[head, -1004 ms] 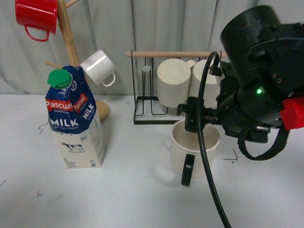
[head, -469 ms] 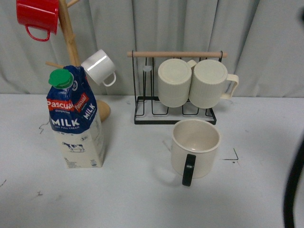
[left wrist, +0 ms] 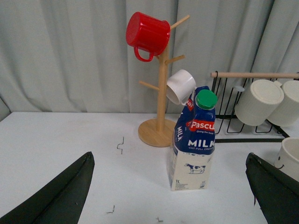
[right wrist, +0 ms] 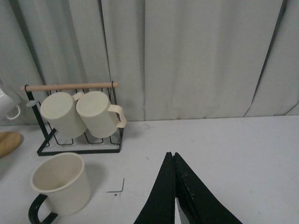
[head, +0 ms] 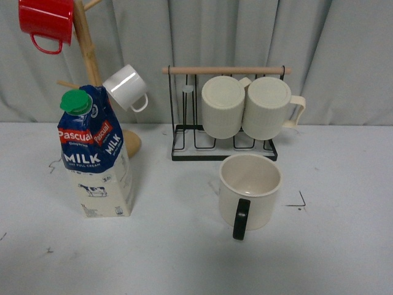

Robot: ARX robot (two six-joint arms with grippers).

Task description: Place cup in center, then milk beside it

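Observation:
The cup point(head: 250, 192), a wide cream mug with a black handle turned toward me, stands upright on the table right of the middle, just in front of the mug rack. It also shows in the right wrist view point(right wrist: 61, 189) and at the edge of the left wrist view point(left wrist: 290, 157), where its smiley face shows. The milk point(head: 96, 153) stands upright at the left, also in the left wrist view point(left wrist: 193, 140). Neither arm shows in the front view. My left gripper point(left wrist: 170, 189) is open and empty, well back from the milk. My right gripper point(right wrist: 172, 156) is shut and empty, right of the cup.
A black wire rack point(head: 224, 132) with two ribbed cream mugs point(head: 245, 107) stands behind the cup. A wooden mug tree point(head: 92, 61) with a red mug point(head: 46, 21) and a small white mug point(head: 126, 88) stands behind the milk. Grey curtains hang at the back.
The right arm, which stood over the cup one second ago, has drawn back out of the front view. The cup stands free where it was. The milk has not moved.

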